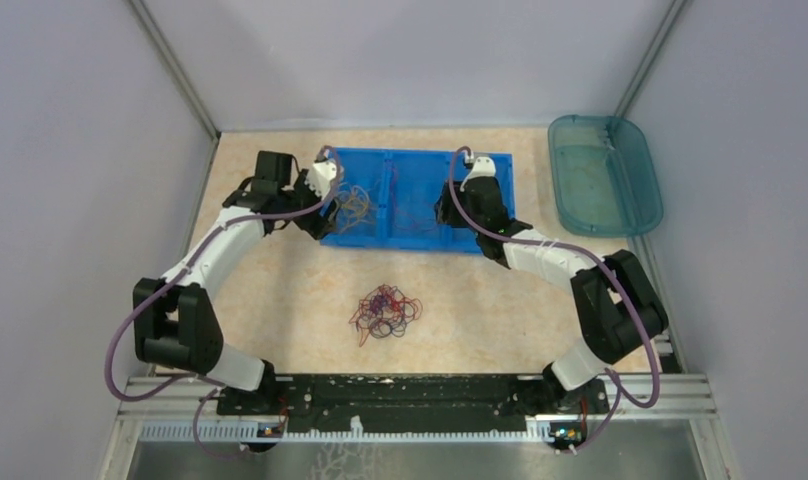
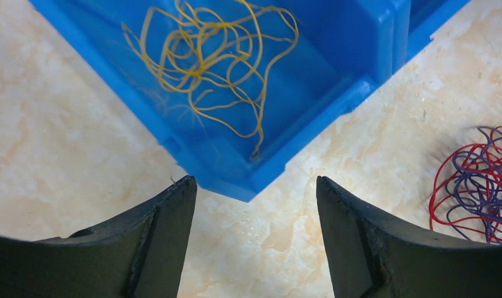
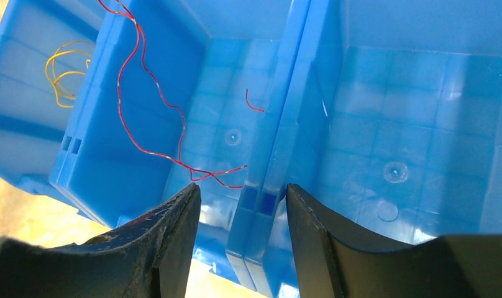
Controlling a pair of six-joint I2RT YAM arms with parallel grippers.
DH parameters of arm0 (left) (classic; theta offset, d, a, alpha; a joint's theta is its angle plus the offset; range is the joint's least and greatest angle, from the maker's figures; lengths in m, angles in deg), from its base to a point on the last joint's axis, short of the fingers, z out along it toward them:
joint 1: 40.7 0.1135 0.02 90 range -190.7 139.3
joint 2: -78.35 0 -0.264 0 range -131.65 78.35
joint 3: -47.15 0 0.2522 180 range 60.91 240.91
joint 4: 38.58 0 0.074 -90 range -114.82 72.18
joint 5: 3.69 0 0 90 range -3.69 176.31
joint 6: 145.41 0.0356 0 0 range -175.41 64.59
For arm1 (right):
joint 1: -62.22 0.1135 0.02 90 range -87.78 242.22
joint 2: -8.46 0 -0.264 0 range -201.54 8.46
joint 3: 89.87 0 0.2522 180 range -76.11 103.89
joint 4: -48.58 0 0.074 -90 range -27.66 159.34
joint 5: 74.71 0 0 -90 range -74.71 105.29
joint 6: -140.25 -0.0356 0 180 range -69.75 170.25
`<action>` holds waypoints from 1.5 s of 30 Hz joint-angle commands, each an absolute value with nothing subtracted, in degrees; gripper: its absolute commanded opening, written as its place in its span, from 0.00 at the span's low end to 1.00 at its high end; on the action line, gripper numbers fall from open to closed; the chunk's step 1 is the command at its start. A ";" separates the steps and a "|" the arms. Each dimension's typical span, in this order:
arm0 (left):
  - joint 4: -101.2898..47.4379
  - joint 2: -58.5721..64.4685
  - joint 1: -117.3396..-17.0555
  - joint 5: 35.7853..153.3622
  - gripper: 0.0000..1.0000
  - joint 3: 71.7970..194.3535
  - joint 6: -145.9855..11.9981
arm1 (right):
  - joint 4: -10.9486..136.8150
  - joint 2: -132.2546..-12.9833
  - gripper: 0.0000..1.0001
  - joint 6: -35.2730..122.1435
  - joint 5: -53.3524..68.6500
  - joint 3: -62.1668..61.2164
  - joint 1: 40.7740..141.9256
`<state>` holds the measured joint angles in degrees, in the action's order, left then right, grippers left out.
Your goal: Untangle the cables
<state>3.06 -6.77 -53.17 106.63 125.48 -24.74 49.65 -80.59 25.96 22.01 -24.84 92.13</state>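
While left tool [image 2: 256, 183] and right tool [image 3: 242, 189] gape empty, overhead alone shows whole tangle [image 1: 385, 312].

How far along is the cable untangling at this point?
Partly done. Yellow wires lie in the left blue bin and a few red wires in the middle bin; the right bin shows none. Nothing is in hand: the left gripper and right gripper are open and empty at the bins. Left to do: the tangle of red and purple wires on the table.
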 commanded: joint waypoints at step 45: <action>27.09 14.97 -51.42 131.87 0.95 125.25 -4.60 | 49.33 -76.47 0.22 39.31 -4.38 -34.57 110.71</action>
<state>26.86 14.24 -51.53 129.08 124.87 -5.55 52.43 -76.68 37.76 -2.93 -37.26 110.17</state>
